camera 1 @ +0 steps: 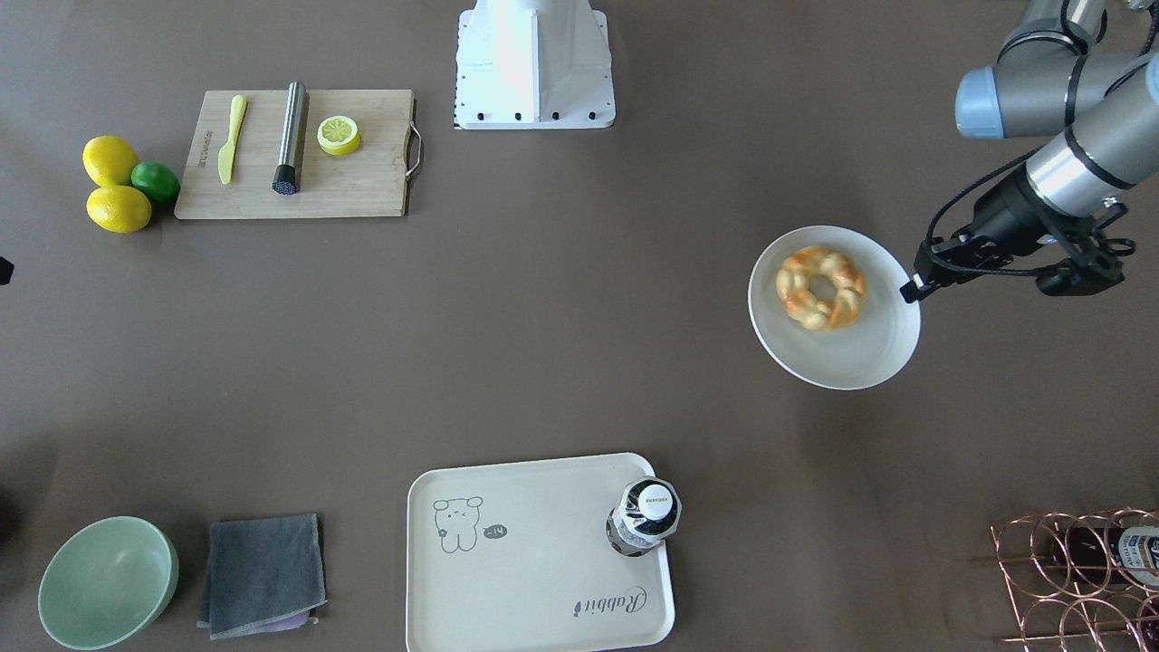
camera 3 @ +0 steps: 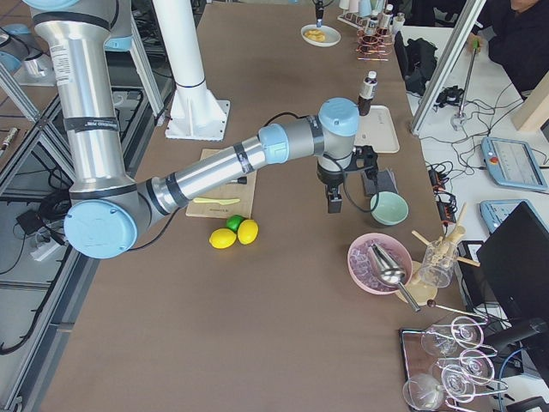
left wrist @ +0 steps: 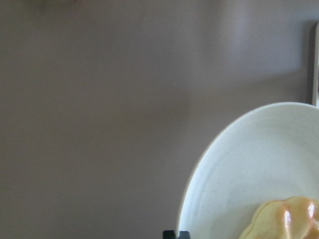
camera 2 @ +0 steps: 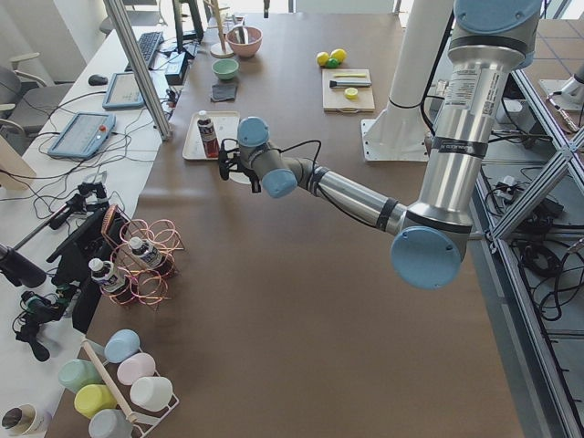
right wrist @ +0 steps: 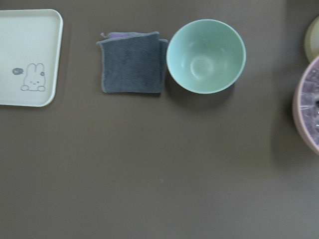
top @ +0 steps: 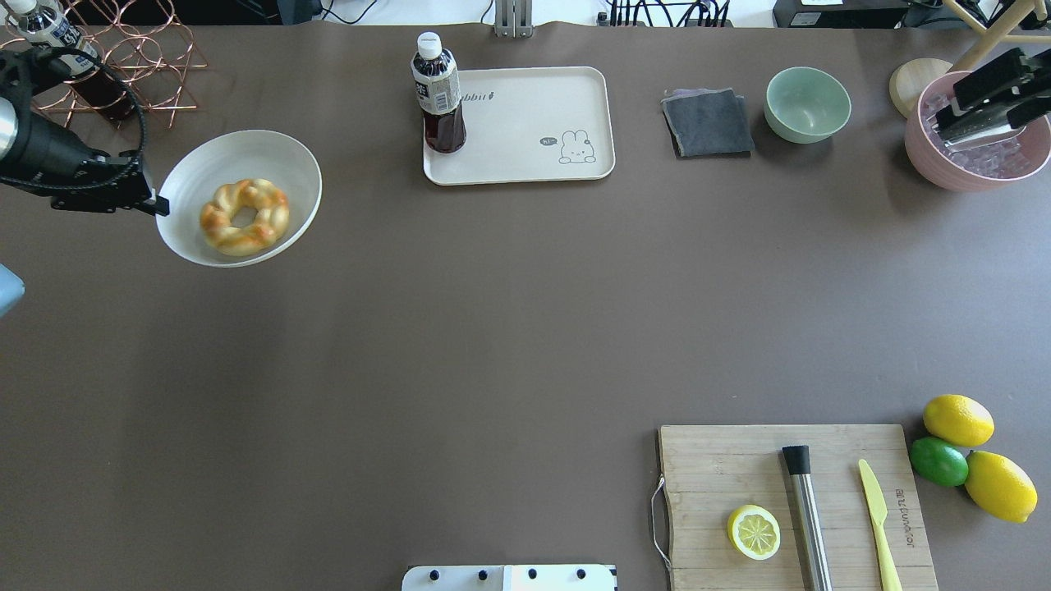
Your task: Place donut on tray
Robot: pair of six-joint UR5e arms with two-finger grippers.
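Since the left hand point(camera 1: 911, 289) is pinching the white plate's point(camera 1: 860, 358) rim with the donut point(camera 1: 822, 287) on it, the tray point(camera 1: 525, 580) lies to its right, further out across the desk point(camera 1: 579, 344). 1 bottle point(camera 1: 645, 516) stands on the tray's nearest corner. The right hand point(camera 3: 333, 204) is spread.

You've got the donut point(camera 1: 821, 287) sitting in the round white plate point(camera 1: 851, 362) on the view's right side, and the left end effector point(camera 1: 912, 288) is pinching that plate's rim. The tray point(camera 1: 534, 580) lies well apart from it at the table's point(camera 1: 579, 362) bottom edge, with a capped dark bottle point(camera 1: 645, 516) standing in one corner.
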